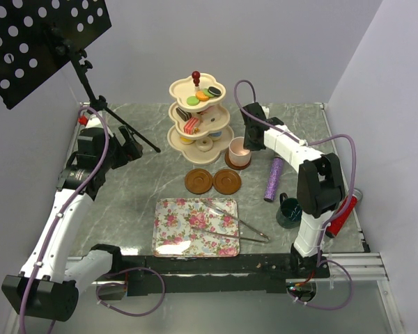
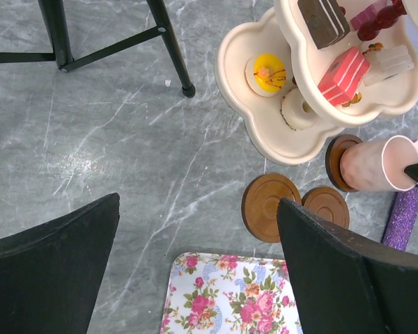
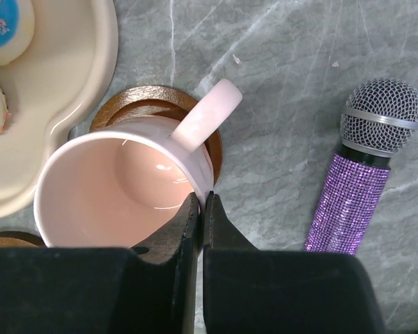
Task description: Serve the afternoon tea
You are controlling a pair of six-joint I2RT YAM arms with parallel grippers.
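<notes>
On the saucer (image 3: 150, 97) just beside the cream stand (image 3: 70, 104), the pink mug (image 3: 118, 181) is pinched at its rim by the right gripper (image 3: 200, 203), jaws narrow, handle pointing away. Room is hemmed by stand and purple microphone (image 3: 366, 188); it is judged freer toward the bare saucers (image 1: 198, 181). The left gripper (image 2: 198, 223) is spread wide, empty, well apart
</notes>
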